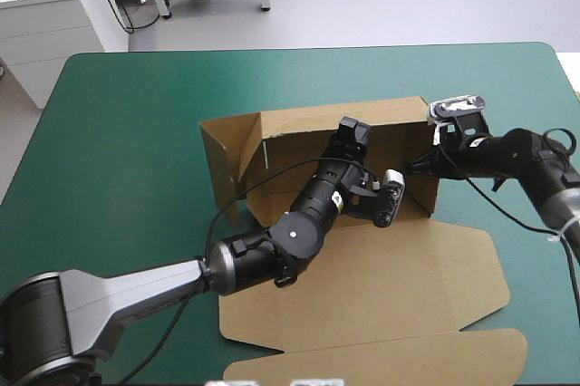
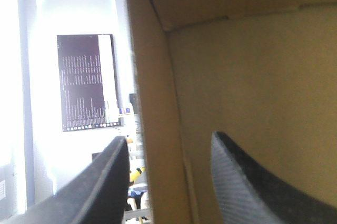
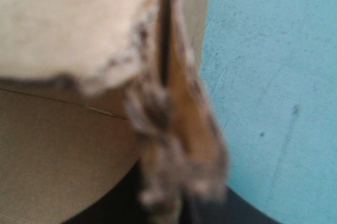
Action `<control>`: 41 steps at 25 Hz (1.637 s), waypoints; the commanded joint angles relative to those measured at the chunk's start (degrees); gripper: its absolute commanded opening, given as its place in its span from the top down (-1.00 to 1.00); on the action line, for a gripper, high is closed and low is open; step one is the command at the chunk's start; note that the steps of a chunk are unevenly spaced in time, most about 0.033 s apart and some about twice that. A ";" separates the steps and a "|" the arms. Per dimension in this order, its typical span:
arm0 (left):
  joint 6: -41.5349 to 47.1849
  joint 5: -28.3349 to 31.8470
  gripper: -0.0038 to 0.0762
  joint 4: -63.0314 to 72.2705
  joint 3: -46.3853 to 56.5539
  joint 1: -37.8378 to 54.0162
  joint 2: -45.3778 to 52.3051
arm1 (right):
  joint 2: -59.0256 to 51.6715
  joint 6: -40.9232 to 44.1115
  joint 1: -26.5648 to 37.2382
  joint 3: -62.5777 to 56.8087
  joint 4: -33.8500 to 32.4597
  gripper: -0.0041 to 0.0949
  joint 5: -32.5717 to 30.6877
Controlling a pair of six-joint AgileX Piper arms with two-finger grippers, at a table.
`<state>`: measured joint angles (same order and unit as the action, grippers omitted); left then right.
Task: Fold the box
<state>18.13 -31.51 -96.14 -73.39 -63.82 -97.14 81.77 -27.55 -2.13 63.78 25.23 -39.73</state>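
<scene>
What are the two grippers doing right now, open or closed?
Left gripper: open, astride a raised wall of the box.
Right gripper: closed on the box's side wall.

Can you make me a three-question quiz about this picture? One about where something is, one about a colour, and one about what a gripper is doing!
1. Where is the lid of the box?
A. Flat, on the box's near side
B. Standing up at the far side
C. Hanging off the left edge

2. What colour is the cover?
A. Red
B. Teal-green
C. Yellow

3. What is the right gripper doing?
A. Hanging open in the air
B. Shut on the box
C. Lying on the lid

Answers: 1 A, the lid lies flat nearest the robot. 2 B, teal-green shows all around the box. 3 B, its fingers pinch the board at the box's right end.
</scene>
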 commanded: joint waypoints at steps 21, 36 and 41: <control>24.89 -6.67 0.92 19.18 -2.12 29.96 27.38 | 27.21 21.93 -3.18 42.43 -9.41 0.91 -31.90; -8.86 -3.61 0.92 80.69 -1.91 67.36 25.14 | 32.64 27.55 -7.71 54.35 -20.12 0.14 -31.82; -14.00 -4.62 0.92 90.86 -1.91 73.15 22.51 | 28.01 30.63 -7.71 63.37 -21.84 0.08 -31.92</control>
<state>5.27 -38.87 -8.62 -73.61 7.66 -75.13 116.32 2.13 -10.02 123.37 4.35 -71.15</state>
